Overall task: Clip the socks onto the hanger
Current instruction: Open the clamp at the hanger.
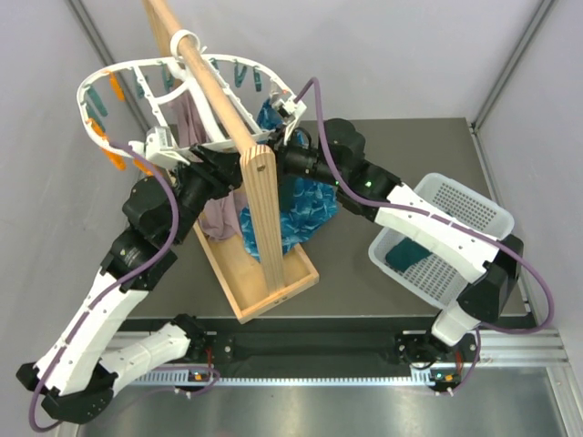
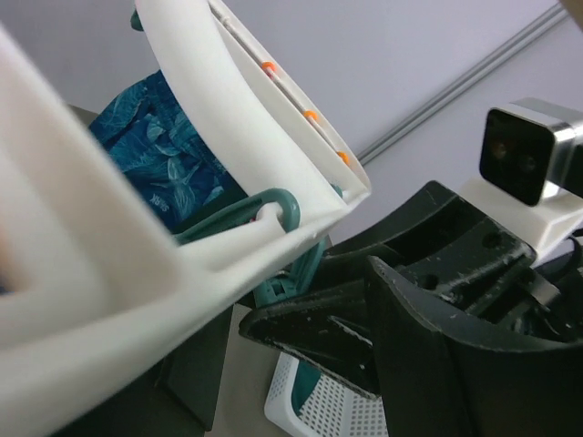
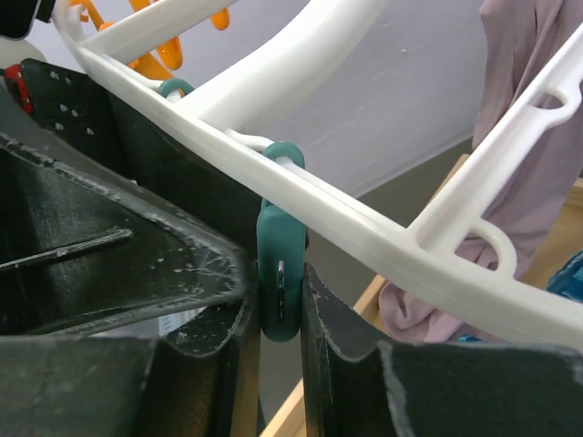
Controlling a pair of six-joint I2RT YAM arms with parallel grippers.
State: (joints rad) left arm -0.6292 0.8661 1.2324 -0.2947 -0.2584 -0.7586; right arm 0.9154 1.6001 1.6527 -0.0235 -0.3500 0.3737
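**White hanger (image 3: 364, 228) met by both arms, one peg pinched**

Wood pole (image 1: 216, 86) carries the hanger by its hook, above the far left part of the desk. The right arm rises from its base at the near edge, and its long white link runs leftward over the basket (image 1: 474, 202). It bends at the elbow and lifts its wrist to the near rim of the ring. The right gripper (image 3: 281, 300) has its fingers pressed onto a teal peg (image 3: 281, 264) that hangs from the rim, one finger on each flat side.

The left arm stretches out to the near left corner, folds at the elbow and reaches up and inward. This puts the left gripper (image 1: 153, 144) against the near rim of the ring. Its fingers stand apart.

One dark teal sock (image 1: 405, 257) lies in the basket at the right edge of the desk, well apart from the hanger. A blue cloth (image 1: 305, 205) and a mauve cloth (image 1: 219, 214) hang below the pole.
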